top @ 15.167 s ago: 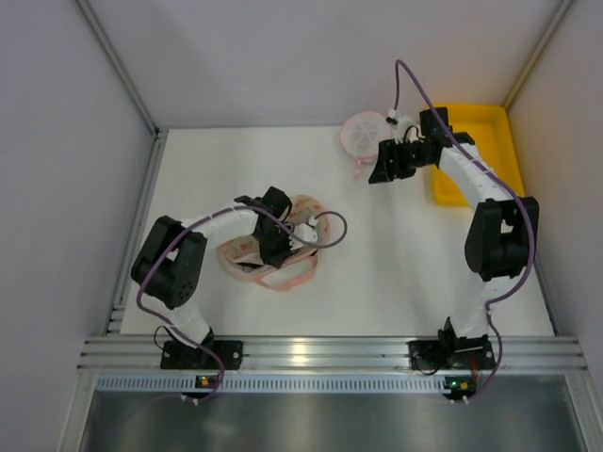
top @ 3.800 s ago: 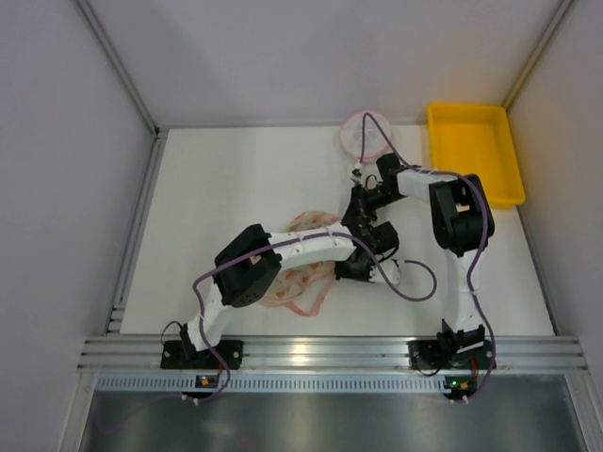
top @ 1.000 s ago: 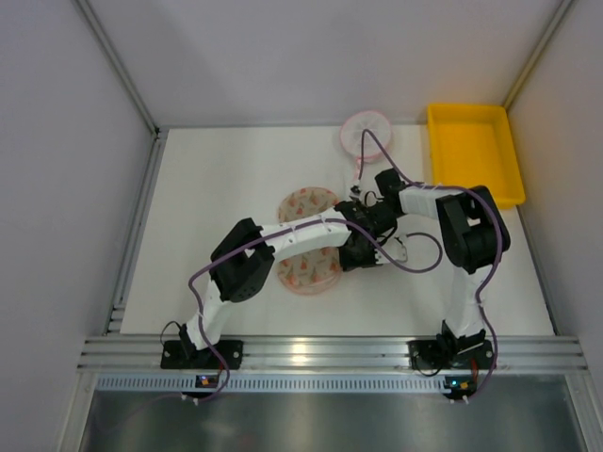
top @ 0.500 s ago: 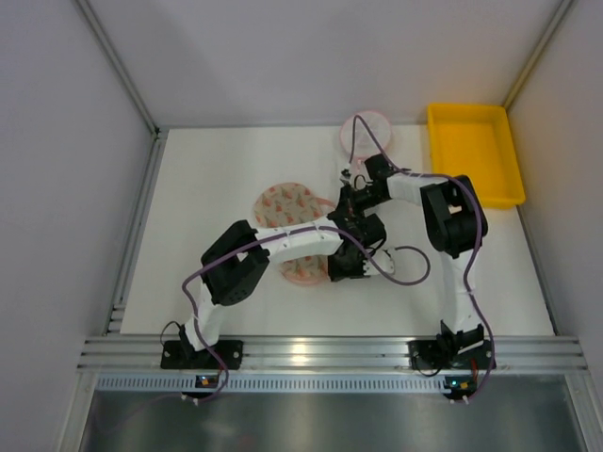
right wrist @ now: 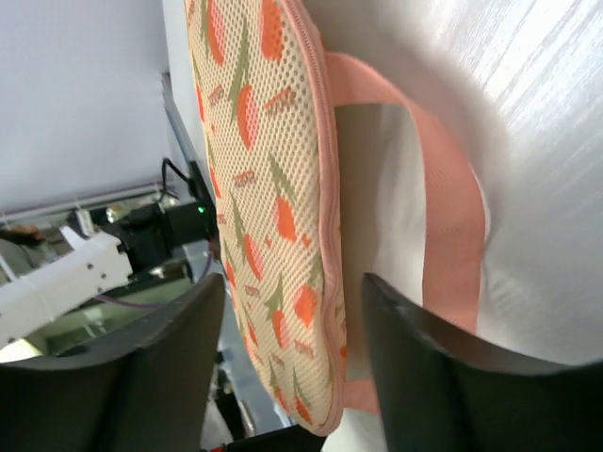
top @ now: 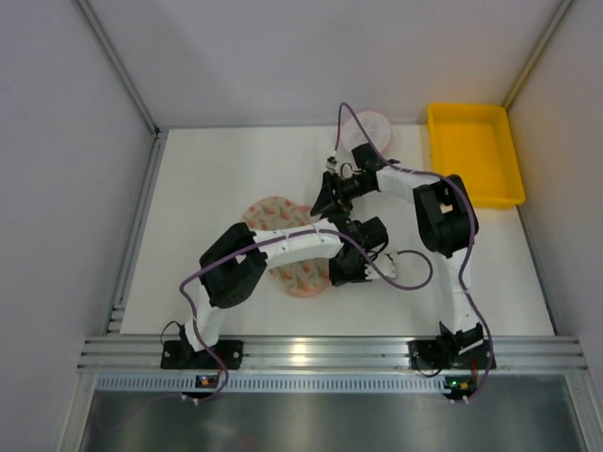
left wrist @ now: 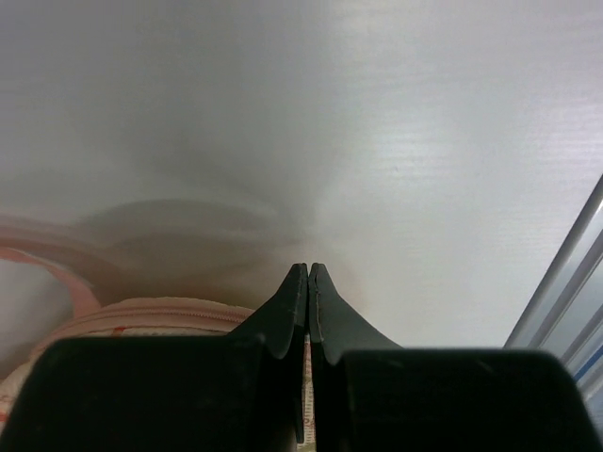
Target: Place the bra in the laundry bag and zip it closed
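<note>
Cream pink-speckled mesh laundry bag (top: 269, 213) lying on white table (top: 207, 179), under left arm. Left gripper (left wrist: 308, 282) clenched over its zip rim; right gripper (right wrist: 292, 282) released, fingers apart beside bag.

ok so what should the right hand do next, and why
Probably close the right hand on the pink zip edge of the laundry bag. Its jaws stand open with that edge seemingly between them, while the left hand is shut over the bag's rim. A second hold would steady the bag for zipping.
</note>
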